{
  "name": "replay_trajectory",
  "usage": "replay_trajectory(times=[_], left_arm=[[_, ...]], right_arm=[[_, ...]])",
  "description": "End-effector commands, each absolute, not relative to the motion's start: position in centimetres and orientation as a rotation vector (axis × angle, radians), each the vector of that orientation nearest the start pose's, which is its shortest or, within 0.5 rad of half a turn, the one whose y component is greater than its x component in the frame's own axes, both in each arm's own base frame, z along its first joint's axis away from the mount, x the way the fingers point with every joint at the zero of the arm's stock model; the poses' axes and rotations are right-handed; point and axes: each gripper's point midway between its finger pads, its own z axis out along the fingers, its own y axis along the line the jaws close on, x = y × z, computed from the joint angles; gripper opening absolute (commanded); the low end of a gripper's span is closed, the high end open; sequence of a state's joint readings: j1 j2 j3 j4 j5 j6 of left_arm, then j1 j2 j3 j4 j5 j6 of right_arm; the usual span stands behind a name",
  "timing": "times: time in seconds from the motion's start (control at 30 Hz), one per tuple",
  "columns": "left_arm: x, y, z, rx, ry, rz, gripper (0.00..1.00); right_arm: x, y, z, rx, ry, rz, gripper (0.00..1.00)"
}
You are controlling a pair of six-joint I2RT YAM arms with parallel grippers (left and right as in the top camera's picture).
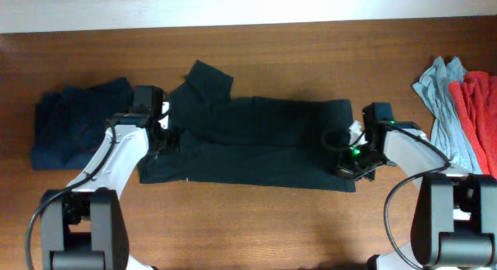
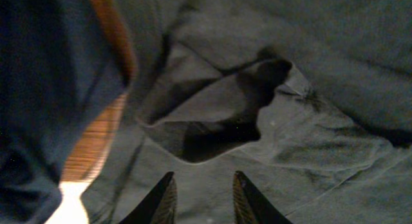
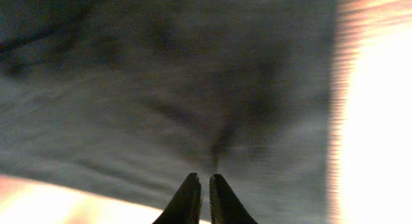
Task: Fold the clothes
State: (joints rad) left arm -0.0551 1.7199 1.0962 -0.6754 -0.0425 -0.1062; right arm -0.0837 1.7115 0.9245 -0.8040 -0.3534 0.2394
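Observation:
A black T-shirt [image 1: 264,138] lies flat across the middle of the table, folded into a long band with one sleeve sticking up at the back left. My left gripper [image 1: 161,134] hovers over its left end. In the left wrist view this gripper [image 2: 203,185] stands open above the T-shirt [image 2: 290,140], near a dark sleeve opening [image 2: 212,130], with nothing between its fingers. At the shirt's right edge my right gripper [image 1: 345,165] is low. In the right wrist view that gripper [image 3: 205,179] is shut, pinching a pucker of the T-shirt [image 3: 161,102].
A folded navy garment [image 1: 74,126] lies at the left, close to my left arm. A grey-blue garment [image 1: 439,99] and a red one [image 1: 477,115] are heaped at the right edge. Bare wooden table [image 1: 272,53] runs along the back and front.

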Motion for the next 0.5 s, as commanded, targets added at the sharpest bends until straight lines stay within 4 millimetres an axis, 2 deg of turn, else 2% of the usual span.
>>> replay_trajectory(times=[0.0,0.07,0.17,0.3,0.47], left_arm=[[36.3,-0.7,5.8,-0.103,2.832,0.028,0.33],[35.3,-0.6,5.5,-0.104,2.873,0.032,0.34],[34.2,-0.6,4.9,-0.103,2.912,0.037,0.37],[33.5,-0.8,3.6,-0.101,2.924,0.022,0.39],[34.3,-2.2,1.6,-0.082,2.843,-0.099,0.41]], right_arm=[[25.5,0.7,-0.9,0.669,3.119,0.361,0.06],[24.1,-1.3,-2.5,0.872,3.091,0.217,0.04],[22.6,-2.7,-3.8,1.008,3.059,0.166,0.04],[21.0,-5.1,-3.9,1.187,3.03,0.088,0.04],[20.9,-5.6,-3.9,1.217,3.017,0.097,0.04]])
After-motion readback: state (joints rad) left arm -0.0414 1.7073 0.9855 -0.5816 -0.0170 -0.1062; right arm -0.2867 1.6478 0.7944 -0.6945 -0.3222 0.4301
